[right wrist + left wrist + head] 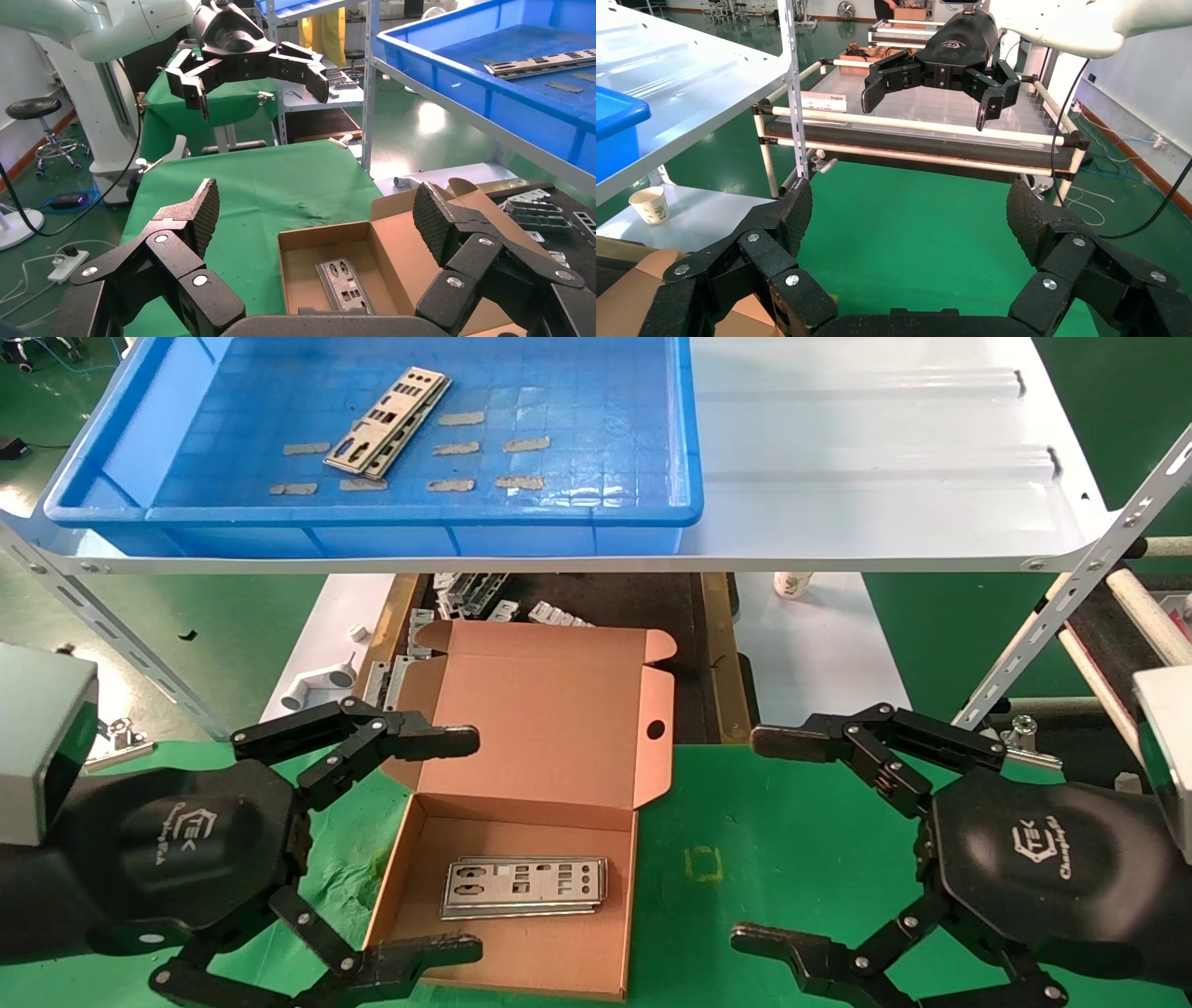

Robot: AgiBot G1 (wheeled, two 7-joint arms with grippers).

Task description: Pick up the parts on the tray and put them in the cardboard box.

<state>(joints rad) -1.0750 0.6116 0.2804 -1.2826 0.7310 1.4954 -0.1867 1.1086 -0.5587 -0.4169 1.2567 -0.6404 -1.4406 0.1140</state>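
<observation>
The blue tray [112, 430] sits on the upper shelf at the far left, with a small stack of silver parts [386, 423] lying diagonally on its floor. Below it, the cardboard box [549, 710] lies open on the green cloth, lid back, and more parts [523, 885] lie flat inside. My left gripper [470, 843] hangs open at the box's left side, holding nothing. My right gripper [750, 840] is open and empty over the cloth to the box's right. The right wrist view shows the box [393, 246], its parts [342, 284] and the tray [492, 91].
A white ribbed sheet [885, 458] covers the shelf right of the tray. Grey metal brackets [466, 593] lie under the shelf behind the box. A paper cup [792, 584] and a white pipe fitting [312, 686] sit nearby. A roller rack [1117, 598] stands at the right.
</observation>
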